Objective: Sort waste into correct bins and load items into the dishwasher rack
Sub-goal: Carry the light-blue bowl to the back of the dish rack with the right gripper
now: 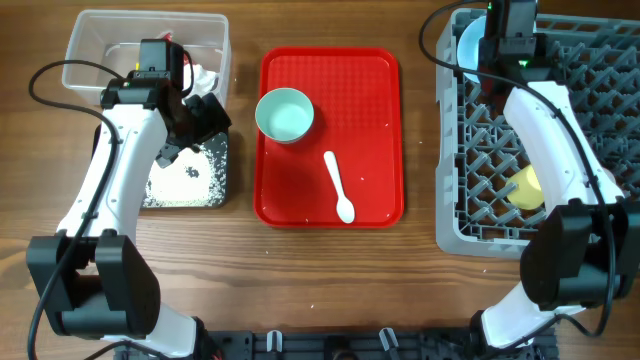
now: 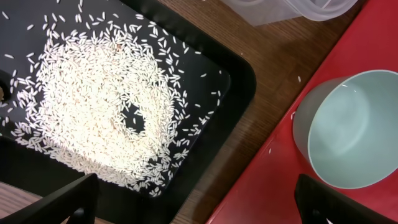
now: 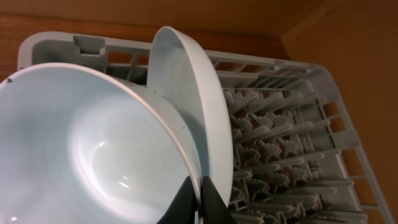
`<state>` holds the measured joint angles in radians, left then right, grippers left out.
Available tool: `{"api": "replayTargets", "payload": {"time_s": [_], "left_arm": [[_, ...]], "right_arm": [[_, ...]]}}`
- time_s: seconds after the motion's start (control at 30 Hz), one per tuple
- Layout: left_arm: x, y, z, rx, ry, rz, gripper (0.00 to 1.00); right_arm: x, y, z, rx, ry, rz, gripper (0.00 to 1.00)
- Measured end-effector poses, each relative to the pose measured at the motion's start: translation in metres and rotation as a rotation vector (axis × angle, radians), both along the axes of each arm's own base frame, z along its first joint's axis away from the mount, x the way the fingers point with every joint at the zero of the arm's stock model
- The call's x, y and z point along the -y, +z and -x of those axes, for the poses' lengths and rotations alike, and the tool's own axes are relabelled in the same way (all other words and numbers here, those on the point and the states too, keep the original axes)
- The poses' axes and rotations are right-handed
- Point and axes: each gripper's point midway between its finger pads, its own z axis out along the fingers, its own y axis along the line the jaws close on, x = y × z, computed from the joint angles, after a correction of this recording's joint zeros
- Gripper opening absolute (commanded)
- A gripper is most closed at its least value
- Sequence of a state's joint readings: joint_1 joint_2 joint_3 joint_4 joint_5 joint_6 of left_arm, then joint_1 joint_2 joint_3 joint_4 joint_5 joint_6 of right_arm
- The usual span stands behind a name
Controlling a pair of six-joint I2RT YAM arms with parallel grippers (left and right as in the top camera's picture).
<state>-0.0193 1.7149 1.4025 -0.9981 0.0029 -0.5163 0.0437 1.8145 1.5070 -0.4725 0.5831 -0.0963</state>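
Wood-grain table [image 1: 330, 270]. Left gripper [image 2: 196, 186] spread wide, empty, over black tray [image 2: 236, 81] near left edge. Right gripper [image 3: 200, 196] pinches bowl [image 3: 93, 143] rim in rack [image 3: 280, 143].

Rice [image 2: 93, 106]: white, speckled
Bin tray [image 2: 239, 81]: black
Tub [image 1: 90, 40]: clear
Serving tray [image 1: 300, 200]: red
Bowl [image 1: 285, 113]: pale mint
Rack bowl [image 3: 81, 143]: pale blue-white
Plate [image 3: 199, 93]: light blue
Spoon [image 1: 338, 185]: white
Cup [image 1: 525, 188]: yellow
Rack [image 1: 470, 180]: grey lattice
Table [image 1: 330, 270]: brown wood grain
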Motion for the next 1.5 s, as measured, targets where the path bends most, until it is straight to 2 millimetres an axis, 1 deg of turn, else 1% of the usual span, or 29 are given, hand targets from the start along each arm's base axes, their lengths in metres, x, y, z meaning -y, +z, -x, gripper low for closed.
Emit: {"api": "replayTargets", "payload": {"time_s": [0.1,0.13,0.17,0.23,0.27,0.33,0.4,0.43,0.47,0.5,0.53,0.57,0.63,0.67,0.7,0.77,0.8,0.83,0.87,0.9,0.97,1.03,1.07,1.13,1.27,1.37,1.4,1.43,1.5], "left_arm": [[0.0,0.0,0.0,0.0,0.0,0.0,1.0],[0.0,0.0,0.0,0.0,0.0,0.0,1.0],[0.0,0.0,0.0,0.0,0.0,0.0,1.0],[0.0,0.0,0.0,0.0,0.0,0.0,1.0],[0.0,0.0,0.0,0.0,0.0,0.0,1.0],[0.0,0.0,0.0,0.0,0.0,0.0,1.0],[0.0,0.0,0.0,0.0,0.0,0.0,1.0],[0.0,0.0,0.0,0.0,0.0,0.0,1.0],[0.0,0.0,0.0,0.0,0.0,0.0,1.0],[0.0,0.0,0.0,0.0,0.0,0.0,1.0],[0.0,0.0,0.0,0.0,0.0,0.0,1.0],[0.0,0.0,0.0,0.0,0.0,0.0,1.0],[0.0,0.0,0.0,0.0,0.0,0.0,1.0],[0.0,0.0,0.0,0.0,0.0,0.0,1.0],[0.0,0.0,0.0,0.0,0.0,0.0,1.0],[0.0,0.0,0.0,0.0,0.0,0.0,1.0],[0.0,0.0,0.0,0.0,0.0,0.0,1.0],[0.0,0.0,0.0,0.0,0.0,0.0,1.0],[0.0,0.0,0.0,0.0,0.0,0.0,1.0],[0.0,0.0,0.0,-0.001,0.0,0.0,1.0],[0.0,0.0,0.0,0.0,0.0,0.0,1.0],[0.0,0.0,0.0,0.0,0.0,0.0,1.0],[0.0,0.0,0.0,-0.002,0.0,0.0,1.0],[0.0,0.0,0.0,0.0,-0.001,0.002,1.0],[0.001,0.0,0.0,0.0,-0.001,0.003,1.0],[0.001,0.0,0.0,0.0,-0.001,0.003,1.0],[0.001,0.0,0.0,0.0,-0.001,0.003,1.0],[0.001,0.0,0.0,0.0,-0.001,0.003,1.0],[0.001,0.0,0.0,0.0,-0.001,0.003,1.0]], "right_arm": [[-0.001,-0.001,0.001,-0.006,0.005,0.003,0.04],[-0.005,-0.002,0.002,-0.017,0.017,-0.004,0.04],[-0.01,-0.003,0.002,-0.022,0.031,-0.011,0.04],[-0.03,0.002,0.006,-0.029,0.09,-0.048,0.04],[-0.042,0.011,0.008,-0.011,0.123,-0.068,0.04],[-0.062,0.041,0.015,0.051,0.181,-0.095,0.04],[-0.069,0.067,0.022,0.109,0.204,-0.104,0.04],[-0.068,0.081,0.026,0.145,0.204,-0.104,0.04],[-0.061,0.101,0.031,0.201,0.181,-0.088,0.04],[-0.054,0.113,0.033,0.238,0.154,-0.067,0.04],[-0.04,0.127,0.035,0.283,0.108,-0.03,0.04],[-0.03,0.134,0.035,0.305,0.079,0.0,0.04],[0.009,0.152,0.039,0.346,-0.031,0.096,0.04],[0.018,0.156,0.041,0.352,-0.054,0.116,0.04],[0.047,0.165,0.048,0.359,-0.131,0.182,0.04],[0.081,0.177,0.056,0.367,-0.21,0.261,0.04],[0.1,0.178,0.061,0.347,-0.25,0.3,0.04],[0.118,0.176,0.066,0.314,-0.283,0.337,0.04],[0.129,0.175,0.069,0.291,-0.302,0.362,0.04],[0.144,0.172,0.071,0.263,-0.326,0.399,0.04],[0.171,0.166,0.065,0.225,-0.357,0.471,0.04],[0.189,0.152,0.055,0.152,-0.367,0.549,0.04],[0.195,0.144,0.049,0.123,-0.364,0.58,0.04],[0.203,0.128,0.033,0.083,-0.353,0.636,0.04],[0.21,0.081,0.008,-0.06,-0.283,0.704,0.04],[0.213,0.043,-0.005,-0.144,-0.238,0.715,0.04],[0.214,0.035,-0.008,-0.154,-0.23,0.717,0.05],[0.214,0.033,-0.009,-0.152,-0.229,0.718,0.04],[0.214,0.039,-0.011,-0.125,-0.231,0.726,0.04]]}}
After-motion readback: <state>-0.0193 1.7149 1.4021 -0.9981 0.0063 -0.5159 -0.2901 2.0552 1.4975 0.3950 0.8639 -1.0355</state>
